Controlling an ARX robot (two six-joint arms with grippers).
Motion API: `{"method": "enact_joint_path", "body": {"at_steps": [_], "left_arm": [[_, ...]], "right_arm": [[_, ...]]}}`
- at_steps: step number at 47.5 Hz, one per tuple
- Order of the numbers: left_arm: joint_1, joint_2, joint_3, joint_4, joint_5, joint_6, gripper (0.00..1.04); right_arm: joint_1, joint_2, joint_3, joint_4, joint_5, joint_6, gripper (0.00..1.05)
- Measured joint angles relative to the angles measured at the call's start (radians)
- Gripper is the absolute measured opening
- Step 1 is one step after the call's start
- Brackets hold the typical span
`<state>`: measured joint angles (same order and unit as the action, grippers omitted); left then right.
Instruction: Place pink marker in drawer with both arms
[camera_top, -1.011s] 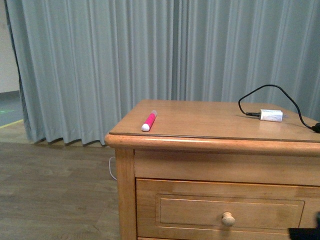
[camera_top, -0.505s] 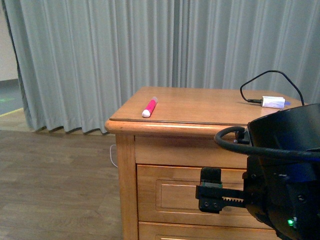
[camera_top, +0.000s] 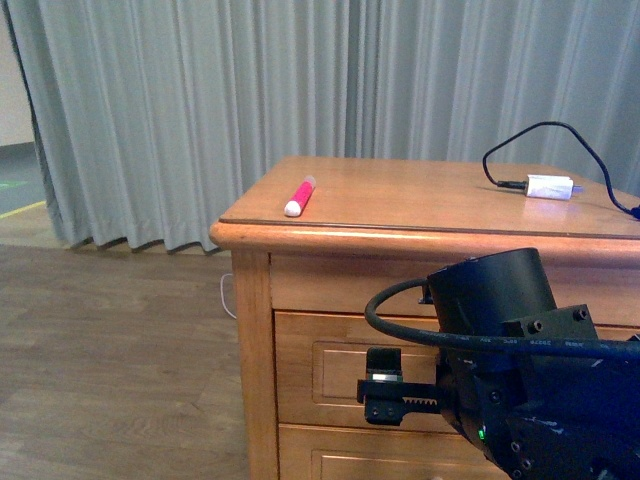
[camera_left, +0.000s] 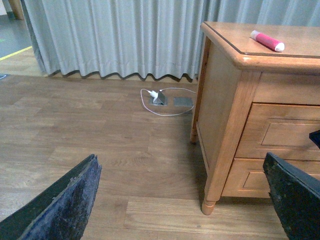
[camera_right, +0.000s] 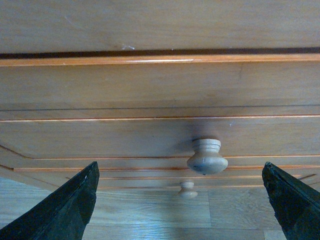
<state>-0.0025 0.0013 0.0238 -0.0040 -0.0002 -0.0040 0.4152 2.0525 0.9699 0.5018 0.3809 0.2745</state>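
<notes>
The pink marker (camera_top: 299, 196) lies on the cabinet top near its front left corner, white cap end toward me; it also shows in the left wrist view (camera_left: 267, 41). The top drawer (camera_top: 330, 368) is shut. My right arm (camera_top: 510, 390) hangs in front of it and hides its knob in the front view. The right gripper (camera_right: 180, 166) is open, facing the drawer front, with the round knob (camera_right: 207, 157) between its fingers but not touched. The left gripper (camera_left: 181, 157) is open above the floor, left of the cabinet and apart from it.
A white charger block (camera_top: 549, 187) with a black cable lies at the back right of the cabinet top (camera_top: 420, 205). A lower drawer's knob (camera_right: 187, 189) shows under the top one. A floor socket with a white cable (camera_left: 160, 97) sits beside the cabinet. Grey curtains (camera_top: 200, 110) hang behind.
The right arm has risen into the front view, then shifted left and lower in front of the drawer. The marker has not moved.
</notes>
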Motion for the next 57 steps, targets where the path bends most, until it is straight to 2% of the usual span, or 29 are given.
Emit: {"method": "enact_joint_path", "body": {"at_steps": [45, 52, 57], "left_arm": [[0.0, 0.0, 0.0, 0.0, 0.0, 0.0, 0.99], [0.0, 0.0, 0.0, 0.0, 0.0, 0.0, 0.99], [0.0, 0.0, 0.0, 0.0, 0.0, 0.0, 0.99]], "right_arm": [[-0.047, 0.101, 0.071, 0.023, -0.026, -0.055, 0.96], [-0.048, 0.101, 0.071, 0.025, -0.032, -0.059, 0.78], [-0.053, 0.101, 0.071, 0.018, -0.036, -0.061, 0.61]]}}
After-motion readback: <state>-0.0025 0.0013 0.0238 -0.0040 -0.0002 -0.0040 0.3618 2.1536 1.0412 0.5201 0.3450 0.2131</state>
